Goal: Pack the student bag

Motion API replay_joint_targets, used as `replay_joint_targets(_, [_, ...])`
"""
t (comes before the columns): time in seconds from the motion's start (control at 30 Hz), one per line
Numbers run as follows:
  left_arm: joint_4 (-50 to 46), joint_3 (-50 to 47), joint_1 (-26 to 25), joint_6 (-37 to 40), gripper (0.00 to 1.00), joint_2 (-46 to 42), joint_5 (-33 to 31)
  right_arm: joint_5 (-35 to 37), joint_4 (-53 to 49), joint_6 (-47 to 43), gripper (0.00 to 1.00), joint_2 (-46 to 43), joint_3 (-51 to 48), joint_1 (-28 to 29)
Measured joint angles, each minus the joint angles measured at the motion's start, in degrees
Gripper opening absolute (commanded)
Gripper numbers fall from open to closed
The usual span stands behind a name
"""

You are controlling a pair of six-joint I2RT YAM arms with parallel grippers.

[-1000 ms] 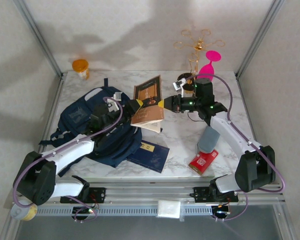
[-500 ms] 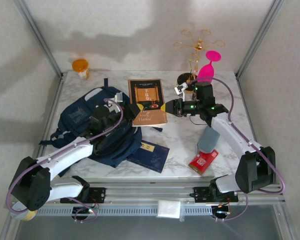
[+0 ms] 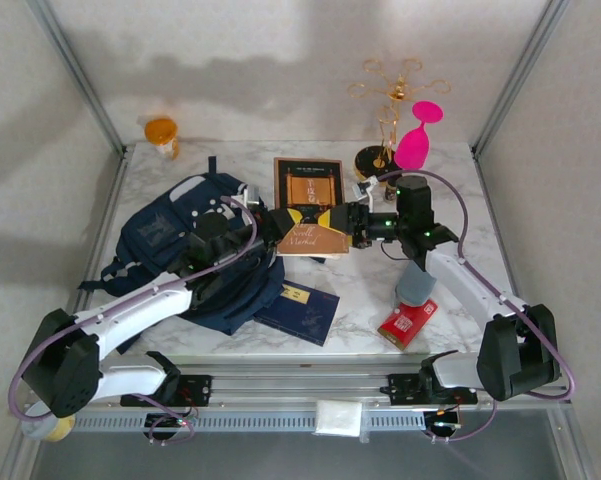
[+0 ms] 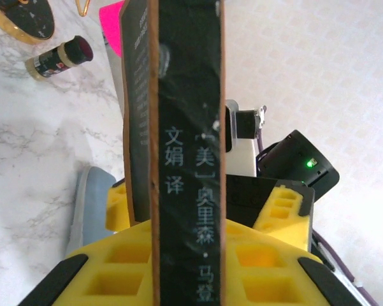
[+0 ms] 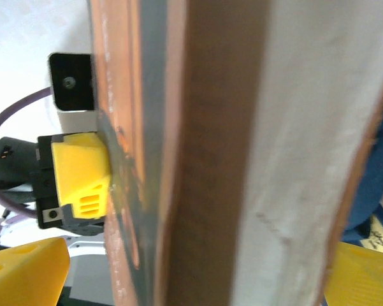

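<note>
Change: since the earlier frame, we are seeing the brown book (image 3: 310, 208) sitting higher and further right, with the right fingers spread off it.
Progress: we are judging packing barely begun; the book, navy booklet (image 3: 302, 310) and red box (image 3: 407, 322) are all lying outside.
Bag: the student bag (image 3: 170, 240) is lying on the table's left side, under the left arm.
Left arm: it is reaching across the bag, the left gripper (image 3: 288, 220) pinching the book's spine.
Right arm: it is stretching leftward, the right gripper (image 3: 335, 218) straddling the book's far edge, fingers apart.
</note>
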Motion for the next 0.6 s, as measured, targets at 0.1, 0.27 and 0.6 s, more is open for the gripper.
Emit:
replay_joint_targets(0.1, [0.1,0.6,0.0,-0.4,0.00,0.8,-0.2,-0.7,3.7,3.0,0.96,0.0,-0.6,0.2])
replay_joint_targets(0.27, [-3.6,2.3,-0.1,1.5,0.00,0.7,-1.6,0.3,6.5,5.1,0.63,-1.8,-1.8,0.1])
replay_joint_targets(0.6, [-11.9,2.8,-0.1,6.9,0.00,-0.5,-5.9,6.4,-5.3,-1.6,0.07,-3.4,0.6,0.1])
